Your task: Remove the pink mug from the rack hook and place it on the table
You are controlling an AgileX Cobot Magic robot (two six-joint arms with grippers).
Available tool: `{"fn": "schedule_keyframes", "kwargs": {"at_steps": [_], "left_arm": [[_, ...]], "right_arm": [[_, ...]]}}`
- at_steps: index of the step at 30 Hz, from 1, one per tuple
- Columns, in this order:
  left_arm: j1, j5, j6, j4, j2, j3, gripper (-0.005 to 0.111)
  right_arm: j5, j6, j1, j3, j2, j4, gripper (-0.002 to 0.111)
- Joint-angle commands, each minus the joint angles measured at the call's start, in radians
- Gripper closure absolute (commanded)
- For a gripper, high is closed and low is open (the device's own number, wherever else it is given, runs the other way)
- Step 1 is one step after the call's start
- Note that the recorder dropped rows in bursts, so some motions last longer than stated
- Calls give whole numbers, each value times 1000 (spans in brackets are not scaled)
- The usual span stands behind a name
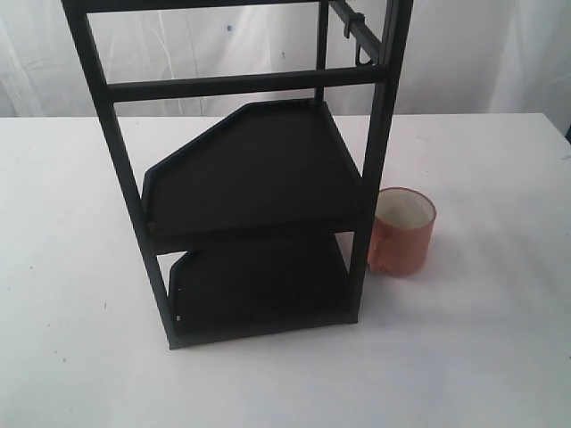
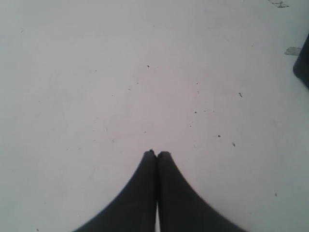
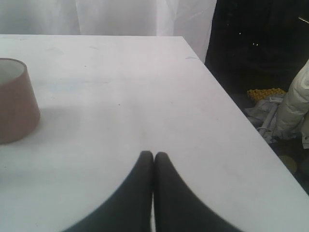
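Note:
The pink mug (image 1: 403, 231) stands upright on the white table (image 1: 482, 339), just right of the black rack's front post, white inside showing and handle toward the rack. The rack hook (image 1: 363, 55) hangs bare from the thin rail at the rack's top right. In the right wrist view the mug (image 3: 17, 100) sits off to one side, well apart from my right gripper (image 3: 154, 154), which is shut with nothing in it. My left gripper (image 2: 156, 153) is shut too, over bare tabletop (image 2: 120, 87). Neither gripper shows in the exterior view.
The tall black two-shelf rack (image 1: 254, 169) stands mid-table. The table edge (image 3: 227, 101) runs close to the right gripper, with a dark floor and clutter (image 3: 275, 111) beyond it. A dark object (image 2: 302, 63) pokes in at the left wrist view's border.

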Motion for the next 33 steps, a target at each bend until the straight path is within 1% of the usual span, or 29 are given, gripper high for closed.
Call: {"fn": "schedule_keyframes", "kwargs": {"at_steps": [1, 27, 33], "left_arm": [[-23, 15, 1, -4, -3, 4, 107], [-23, 15, 1, -4, -3, 4, 107], [-23, 15, 1, -4, -3, 4, 107]], "right_arm": [[-1, -9, -8, -1, -4, -3, 108], [-1, -9, -8, -1, -4, -1, 108], [-1, -9, 51, -1, -4, -1, 108]]}}
